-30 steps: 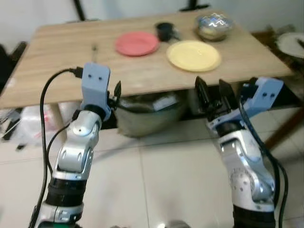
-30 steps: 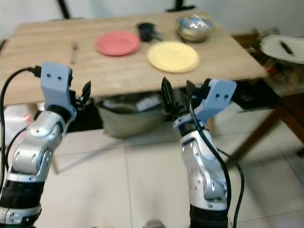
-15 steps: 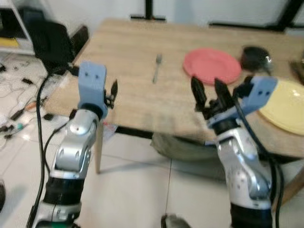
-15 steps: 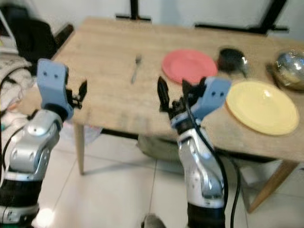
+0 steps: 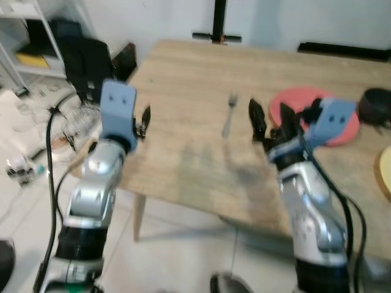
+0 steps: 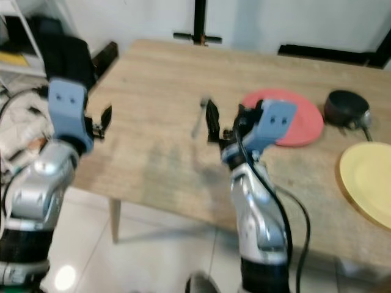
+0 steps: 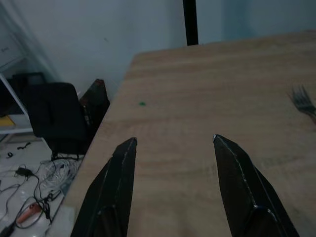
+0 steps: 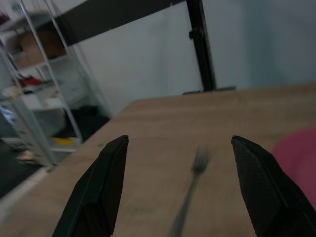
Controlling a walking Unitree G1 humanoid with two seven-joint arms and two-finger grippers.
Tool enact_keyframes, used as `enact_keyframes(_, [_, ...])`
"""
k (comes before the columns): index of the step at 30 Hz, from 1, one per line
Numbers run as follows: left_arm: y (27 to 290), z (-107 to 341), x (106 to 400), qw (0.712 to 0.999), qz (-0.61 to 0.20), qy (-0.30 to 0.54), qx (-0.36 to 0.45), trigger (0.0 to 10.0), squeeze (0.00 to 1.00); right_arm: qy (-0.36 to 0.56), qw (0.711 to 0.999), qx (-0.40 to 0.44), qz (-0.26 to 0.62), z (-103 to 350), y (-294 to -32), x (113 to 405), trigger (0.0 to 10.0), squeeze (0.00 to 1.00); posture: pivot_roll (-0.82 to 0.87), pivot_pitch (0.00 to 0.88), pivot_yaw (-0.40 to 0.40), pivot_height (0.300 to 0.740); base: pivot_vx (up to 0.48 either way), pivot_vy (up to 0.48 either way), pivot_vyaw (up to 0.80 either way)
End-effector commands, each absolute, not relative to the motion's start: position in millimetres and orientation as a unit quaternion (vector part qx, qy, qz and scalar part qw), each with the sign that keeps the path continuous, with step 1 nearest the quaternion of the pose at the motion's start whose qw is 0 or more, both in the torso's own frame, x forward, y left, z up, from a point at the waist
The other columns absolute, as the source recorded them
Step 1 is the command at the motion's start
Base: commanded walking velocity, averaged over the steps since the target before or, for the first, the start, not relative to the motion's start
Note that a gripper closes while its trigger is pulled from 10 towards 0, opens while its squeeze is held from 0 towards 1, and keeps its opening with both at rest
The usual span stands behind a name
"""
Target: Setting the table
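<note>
Fork [image 5: 228, 115]: lies flat and alone toward the middle of the desk [image 5: 183, 165], tines pointing at the far edge, handle toward the near edge; nothing touches it. Blur softens it, so I cannot tell its exact tilt.
Red plate [image 6: 302, 125]: rests flat just beyond the fork, toward the desk's right side, partly hidden behind the right wrist housing; fork and plate are near each other but apart, which suits a place setting only half laid.
Black cup [image 6: 346, 107]: sits past the red plate, closer to the right far part of the desk.
Yellow plate [image 6: 369, 183]: flat near the right edge of the desk, cut off by the picture's border.
Right tool [image 5: 269, 119]: raised over the desk just beside the fork, its two fingers [image 8: 107, 182] spread wide and holding nothing; the right wrist view frames the fork between them, so this looks like lining up for a pick.
Left tool [image 7: 173, 187]: hovers over the desk's near left corner, fingers spread and empty, well apart from the fork, probably parked out of the way.
Beyond the desk: a shelf unit [image 5: 24, 36] and loose cables [image 5: 58, 131] on the floor past the left edge.
</note>
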State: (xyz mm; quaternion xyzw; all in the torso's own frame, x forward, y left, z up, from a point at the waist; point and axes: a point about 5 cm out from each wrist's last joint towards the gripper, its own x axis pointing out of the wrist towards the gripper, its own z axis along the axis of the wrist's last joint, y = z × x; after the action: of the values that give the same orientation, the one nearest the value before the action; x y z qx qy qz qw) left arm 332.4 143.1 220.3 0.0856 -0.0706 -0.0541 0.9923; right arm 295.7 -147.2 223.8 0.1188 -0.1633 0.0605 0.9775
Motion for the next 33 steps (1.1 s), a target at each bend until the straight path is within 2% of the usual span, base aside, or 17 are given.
enact_keyframes(1, [149.9, 215.6, 332.2, 0.993, -0.045, -0.062, 0.086, 10.0, 0.00, -0.156, 0.980, 0.111, 0.062, 220.7, -141.8, 296.8, 10.0, 0.00, -0.11, 0.040, 0.092, 0.740, 0.480, 0.000, 0.00])
enact_keyframes(8, [145.8, 213.0, 333.3, 0.993, -0.072, -0.049, 0.080, 10.0, 0.00, -0.142, 0.987, 0.048, 0.059, 215.9, -135.4, 301.1, 10.0, 0.00, -0.11, 0.043, 0.091, 0.740, 0.479, 0.000, 0.00])
enact_keyframes(11, [142.3, 206.7, 333.4, 0.993, -0.116, -0.010, 0.032, 10.0, 0.00, -0.121, 0.991, -0.006, 0.048, 210.5, -133.1, 304.7, 10.0, 0.00, -0.11, 0.044, 0.089, 0.740, 0.129, 0.000, 0.00])
enact_keyframes(16, [147.0, 204.7, 332.9, 0.982, -0.181, 0.026, -0.053, 10.0, 0.00, -0.093, 0.994, -0.025, 0.046, 202.3, -127.5, 311.5, 10.0, 0.00, -0.11, 0.045, 0.085, 0.740, 0.000, 0.000, 0.00])
enact_keyframes(18, [147.0, 204.7, 332.9, 0.982, -0.181, 0.026, -0.053, 10.0, 0.00, -0.093, 0.994, -0.025, 0.046, 202.3, -127.5, 311.5, 10.0, 0.00, -0.11, 0.045, 0.085, 0.740, 0.000, 0.000, 0.00])
enact_keyframes(19, [150.3, 206.7, 333.0, 0.976, -0.212, 0.028, -0.047, 10.0, 0.00, -0.074, 0.996, -0.028, 0.036, 195.2, -125.6, 318.2, 10.0, 0.00, -0.09, 0.049, 0.081, 0.740, 0.000, 0.000, 0.00])
enact_keyframes(23, [156.4, 215.2, 331.7, 0.966, -0.258, 0.016, 0.013, 10.0, 0.00, -0.044, 0.998, -0.024, 0.023, 185.1, -123.6, 327.6, 10.0, 0.00, -0.07, 0.060, 0.073, 0.740, 0.000, 0.000, 0.00])
enact_keyframes(27, [168.2, 241.5, 325.0, 0.940, -0.336, -0.013, 0.059, 10.0, 0.00, 0.031, 0.999, -0.033, 0.030, 164.5, -121.3, 335.3, 10.0, 0.00, -0.03, 0.076, 0.058, 0.740, 0.000, 0.000, 0.00])
enact_keyframes(33, [162.1, 263.9, 320.7, 0.914, -0.396, -0.035, 0.079, 10.0, 0.00, 0.055, 0.997, -0.057, 0.003, 154.7, -132.0, 340.4, 10.0, 0.00, -0.01, 0.086, 0.050, 0.740, 0.000, 0.000, 0.00])
